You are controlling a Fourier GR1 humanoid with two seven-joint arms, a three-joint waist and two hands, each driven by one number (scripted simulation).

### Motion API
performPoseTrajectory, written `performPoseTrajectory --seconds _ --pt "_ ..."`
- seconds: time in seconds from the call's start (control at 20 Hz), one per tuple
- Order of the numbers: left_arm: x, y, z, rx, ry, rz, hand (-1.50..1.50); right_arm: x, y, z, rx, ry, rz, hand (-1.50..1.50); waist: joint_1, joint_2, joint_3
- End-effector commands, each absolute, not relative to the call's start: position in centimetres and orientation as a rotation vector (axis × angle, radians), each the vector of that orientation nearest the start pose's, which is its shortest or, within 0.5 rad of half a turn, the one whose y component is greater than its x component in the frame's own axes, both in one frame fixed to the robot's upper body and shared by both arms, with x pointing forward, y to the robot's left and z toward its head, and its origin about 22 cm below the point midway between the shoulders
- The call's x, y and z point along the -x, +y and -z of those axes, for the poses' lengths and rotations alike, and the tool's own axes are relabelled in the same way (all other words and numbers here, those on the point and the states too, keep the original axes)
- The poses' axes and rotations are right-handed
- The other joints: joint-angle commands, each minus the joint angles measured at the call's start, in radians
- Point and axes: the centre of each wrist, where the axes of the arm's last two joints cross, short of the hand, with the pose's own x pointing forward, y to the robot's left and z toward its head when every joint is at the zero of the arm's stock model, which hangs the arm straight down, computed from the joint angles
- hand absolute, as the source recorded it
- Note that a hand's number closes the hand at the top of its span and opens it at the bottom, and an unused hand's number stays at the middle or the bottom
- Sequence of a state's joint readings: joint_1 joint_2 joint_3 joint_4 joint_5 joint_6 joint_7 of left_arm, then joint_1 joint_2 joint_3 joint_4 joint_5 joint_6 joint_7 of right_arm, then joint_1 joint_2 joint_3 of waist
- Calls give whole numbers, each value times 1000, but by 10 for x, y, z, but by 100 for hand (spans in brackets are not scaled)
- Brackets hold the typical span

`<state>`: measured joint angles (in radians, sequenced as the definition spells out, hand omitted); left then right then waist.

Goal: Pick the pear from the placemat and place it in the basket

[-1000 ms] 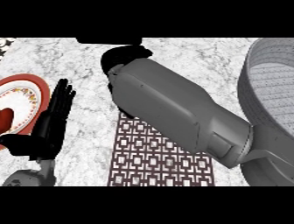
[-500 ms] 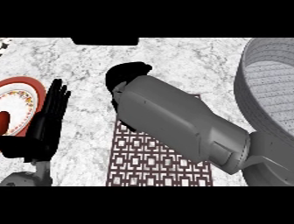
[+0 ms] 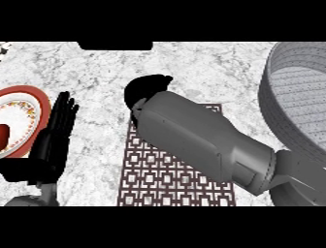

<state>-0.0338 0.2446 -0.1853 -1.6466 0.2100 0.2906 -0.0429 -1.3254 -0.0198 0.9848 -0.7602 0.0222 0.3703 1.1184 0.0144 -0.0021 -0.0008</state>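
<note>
R hand (image 3: 146,89) sits at the placemat's (image 3: 173,181) far end w/ the forearm over it; pear hidden, prob. under the forearm, fingers can't be told. Basket (image 3: 305,104) waits at right. L hand (image 3: 51,143) rests near the plate (image 3: 24,99), fingers straight.

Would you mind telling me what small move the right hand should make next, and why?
Probably move nearer and right, in over the placemat, to reach the pear. The right hand sits at the placemat's far end; the grey forearm hides its fingers, and no pear shows, so it may be under the forearm, though that cannot be confirmed. The basket stands at the right. The left hand rests open beside the plate.
</note>
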Motion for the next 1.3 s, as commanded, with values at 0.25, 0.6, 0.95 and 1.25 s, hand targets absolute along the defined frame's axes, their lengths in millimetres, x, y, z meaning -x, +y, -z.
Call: performPoseTrajectory --seconds 0.25,0.6,0.95,1.25 --pt "-252 229 -36 -84 -1690 -48 0 -349 47 -109 1000 -498 -1485 -150 3 2 0" --pt "-250 235 -56 -87 -1687 -52 0 -350 39 -91 1027 -450 -1505 -150 9 2 1" --pt "-249 234 -30 -73 -1665 -41 0 -350 34 -85 998 -442 -1478 -150 0 2 0" --pt "-246 246 -21 -79 -1666 -54 0 -347 34 -86 985 -443 -1500 -150 -11 0 0"
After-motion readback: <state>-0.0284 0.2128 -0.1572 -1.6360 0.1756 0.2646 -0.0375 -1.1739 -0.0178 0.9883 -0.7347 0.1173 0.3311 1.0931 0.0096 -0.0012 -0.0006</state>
